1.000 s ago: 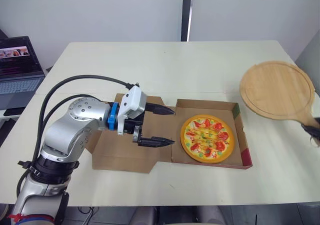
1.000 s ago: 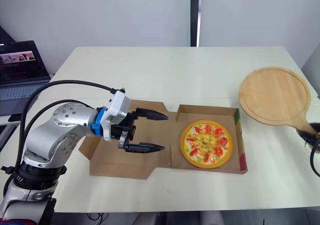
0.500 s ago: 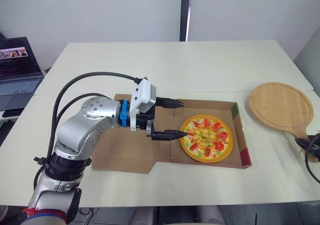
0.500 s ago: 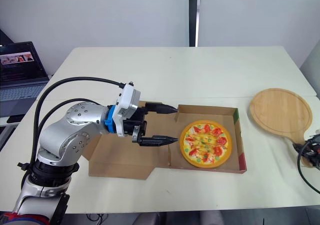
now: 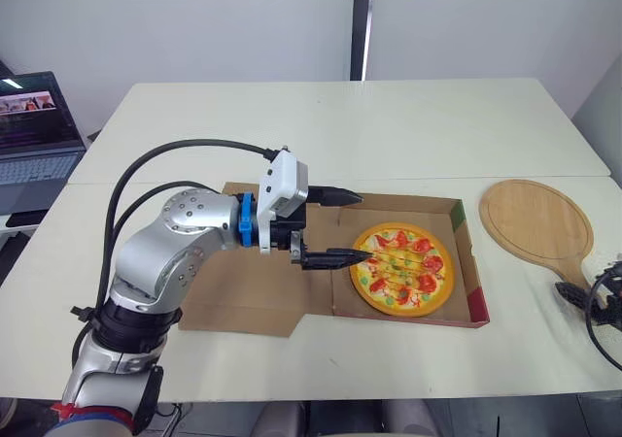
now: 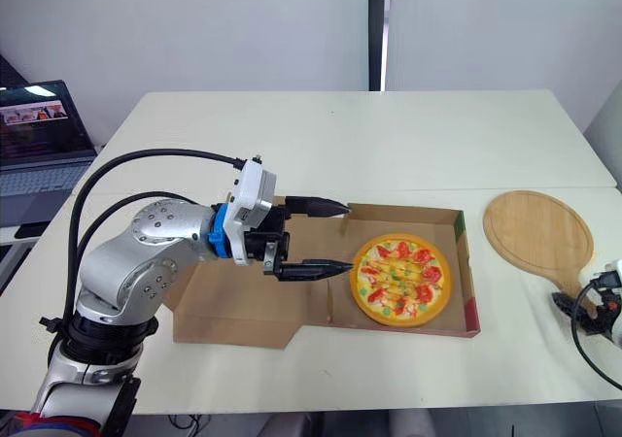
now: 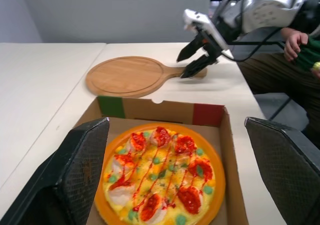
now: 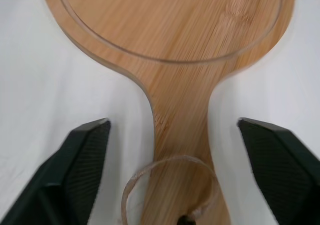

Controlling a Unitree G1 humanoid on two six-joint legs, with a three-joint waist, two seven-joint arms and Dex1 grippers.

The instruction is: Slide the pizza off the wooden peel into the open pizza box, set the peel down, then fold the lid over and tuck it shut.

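The pizza (image 5: 402, 269) is sitting flat inside the open pizza box (image 5: 473, 262), just right of centre in the head view, so the slide-off step looks done. The wooden peel (image 5: 535, 218) is lying flat on the white table (image 5: 321, 126) at the right edge of the frame, well apart from the box, with its handle pointing toward the lower right corner. The right gripper (image 7: 181, 69) is straddling that handle with its fingers spread wide, released and not pinching the wood. I judge the peel is being parked there to stay out of the lid's way.

The left gripper (image 5: 362, 227) is hovering over the box's left wall at frame centre, its claw parted and empty, tips pointing at the pizza. The lid (image 5: 243, 291) is lying open and flat at left of centre, beneath that arm. The claw is probably lining up to fold the lid over, which is not yet begun.
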